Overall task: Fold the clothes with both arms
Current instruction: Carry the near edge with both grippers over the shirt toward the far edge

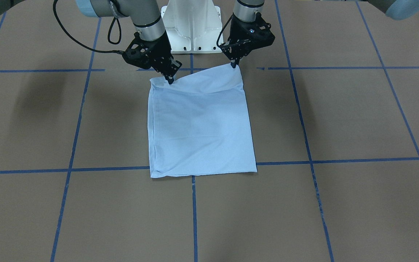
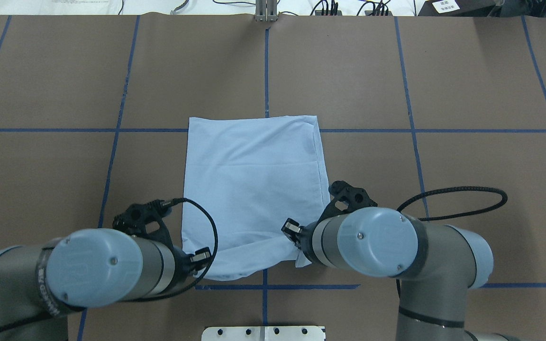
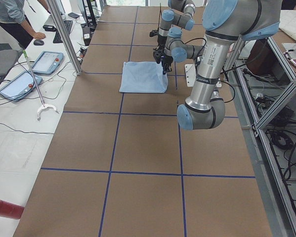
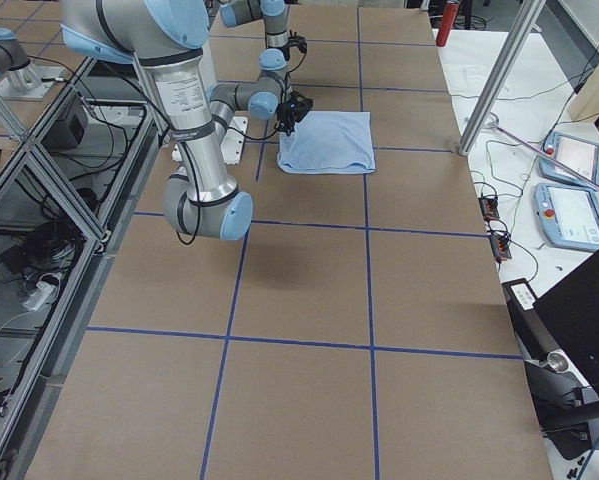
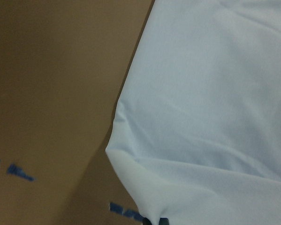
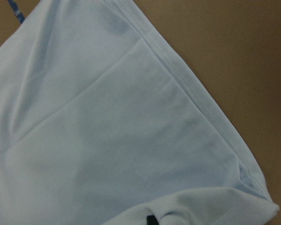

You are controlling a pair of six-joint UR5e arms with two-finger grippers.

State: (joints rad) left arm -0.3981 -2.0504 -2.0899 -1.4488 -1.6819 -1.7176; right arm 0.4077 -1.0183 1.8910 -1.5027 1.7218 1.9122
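Note:
The light blue T-shirt (image 1: 200, 127) lies folded into a rectangle on the brown table; its collar and print are hidden. It also shows in the overhead view (image 2: 251, 184) and both side views (image 3: 144, 76) (image 4: 327, 140). My left gripper (image 1: 235, 64) (image 2: 201, 259) is shut on the shirt's corner nearest the robot and holds it slightly raised. My right gripper (image 1: 169, 79) (image 2: 294, 233) is shut on the other near corner, also lifted. Each wrist view shows cloth (image 5: 206, 108) (image 6: 117, 140) pinched at the bottom edge.
The white pedestal base (image 1: 192, 29) stands just behind the shirt's near edge. Blue tape lines (image 1: 195, 214) grid the table. In the left side view a person (image 3: 12, 19) stands by tablets (image 3: 46, 61), beside the table's long edge.

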